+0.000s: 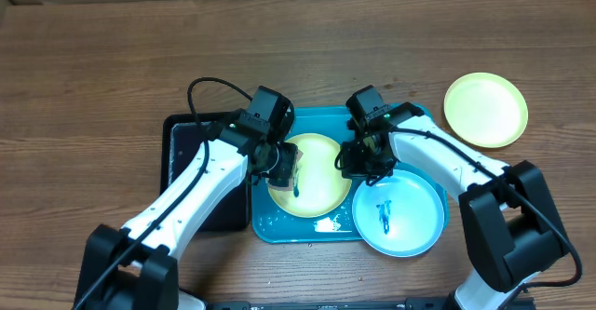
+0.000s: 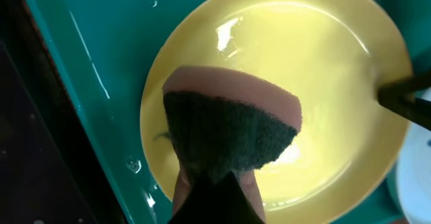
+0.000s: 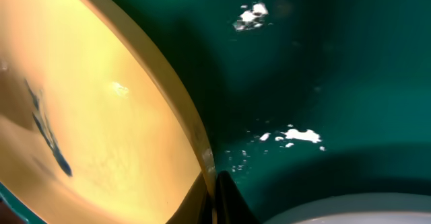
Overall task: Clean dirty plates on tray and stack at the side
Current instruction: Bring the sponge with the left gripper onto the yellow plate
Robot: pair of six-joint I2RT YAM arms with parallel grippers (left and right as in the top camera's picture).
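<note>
A pale yellow-green plate (image 1: 317, 181) lies in the teal tray (image 1: 321, 228). My left gripper (image 1: 282, 168) is shut on a sponge (image 2: 232, 126), pink with a dark scouring face, held above that plate's left part (image 2: 323, 62). My right gripper (image 1: 357, 161) is shut on the same plate's right rim (image 3: 195, 133); a dark smear shows on the plate in the right wrist view (image 3: 47, 133). A light blue plate (image 1: 399, 215) with a dark smear lies at the tray's right front. Another yellow-green plate (image 1: 485, 110) lies on the table at the right.
A black tray (image 1: 191, 147) lies against the teal tray's left side under my left arm. Light glares off the teal tray's front part. The wooden table (image 1: 93, 87) surrounds everything.
</note>
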